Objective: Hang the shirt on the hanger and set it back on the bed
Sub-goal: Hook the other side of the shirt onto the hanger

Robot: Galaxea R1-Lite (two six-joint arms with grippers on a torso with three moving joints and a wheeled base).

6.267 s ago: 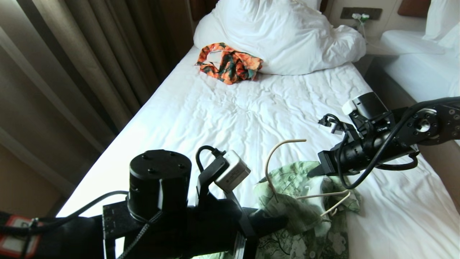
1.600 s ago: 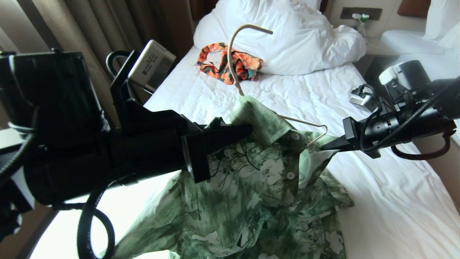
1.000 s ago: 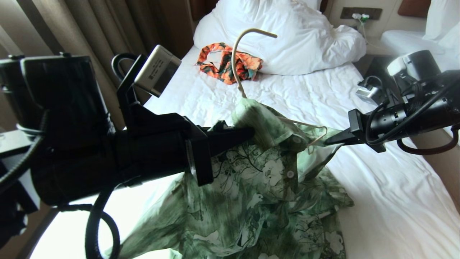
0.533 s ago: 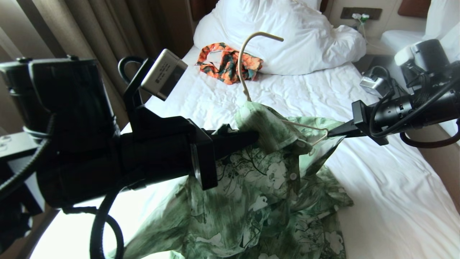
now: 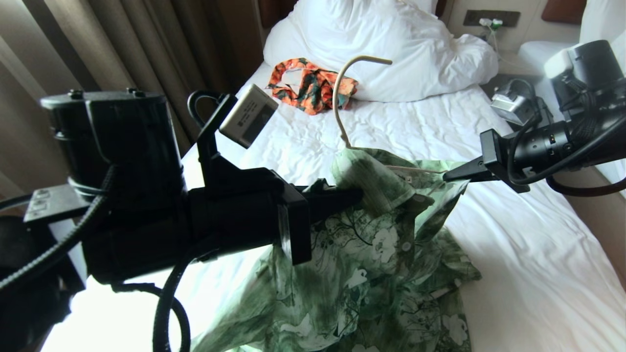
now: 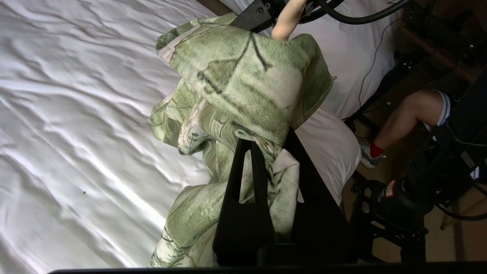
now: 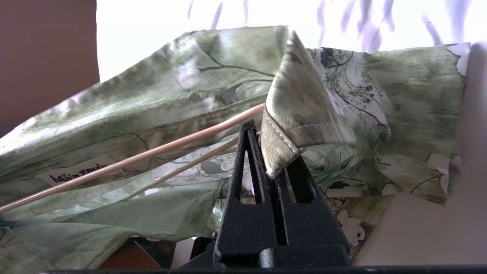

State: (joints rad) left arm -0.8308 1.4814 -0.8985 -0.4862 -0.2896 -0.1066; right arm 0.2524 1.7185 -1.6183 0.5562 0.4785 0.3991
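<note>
While you hold thin green-and-white floral shirt (image 5: 371, 244) aloft over wrinkled white bed (image 5: 303, 142), left gripper (image 5: 354, 195) stays clamped on collar fabric, right gripper (image 5: 447, 175) pinched probably on shirt shoulder edge beside cream wire hanger (image 5: 342, 98), spreading garment along frame; hem touches sheet.

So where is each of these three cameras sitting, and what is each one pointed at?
Head view: up on the robot's head, looking down the bed; both arms show, left gripper and right gripper shut on the shirt.
Left wrist view: behind the left gripper, facing the bunched shirt.
Right wrist view: behind the right gripper, facing the shirt and hanger.
Shared: all three show shirt and hanger.
</note>
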